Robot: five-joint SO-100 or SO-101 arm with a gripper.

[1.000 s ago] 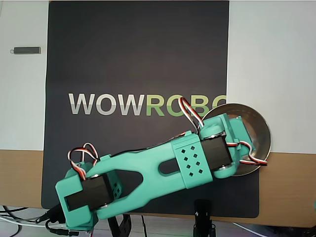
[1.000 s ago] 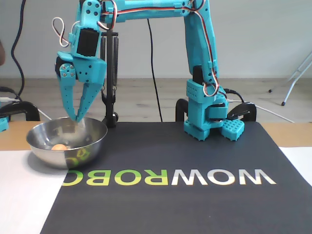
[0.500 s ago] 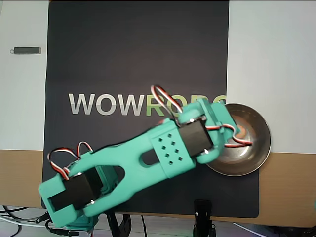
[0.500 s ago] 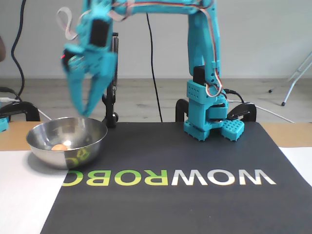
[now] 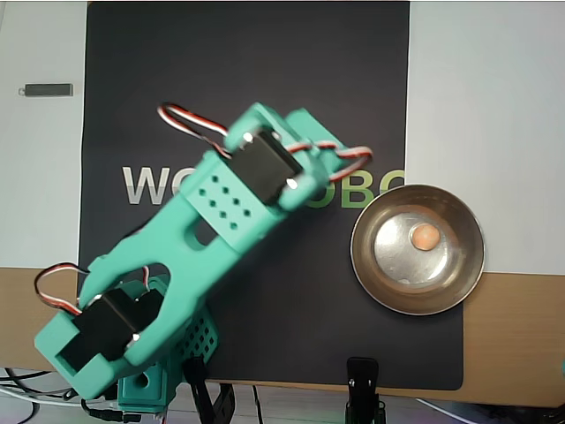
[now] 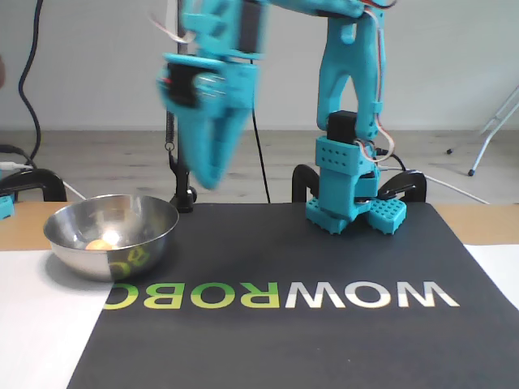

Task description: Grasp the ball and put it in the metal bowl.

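The ball point(image 5: 426, 237) is sitting inside the metal bowl point(image 5: 366, 256), on its flat bottom; in the fixed view it is showing low inside point(image 6: 99, 244) the bowl point(image 6: 146, 235). The bowl is resting at the edge of the black WOWROBO mat point(image 6: 324, 324) on the worktop point(image 5: 521, 327). The teal arm point(image 5: 221, 230) is hanging raised above the mat, clear of the bowl. Fingers point(image 6: 212, 174) are pointing down, blurred, looking pressed together with nothing between them.

End effector point(image 6: 212, 180) motion-blurred in fixed view, hidden beneath the arm point(image 5: 221, 238) overhead.
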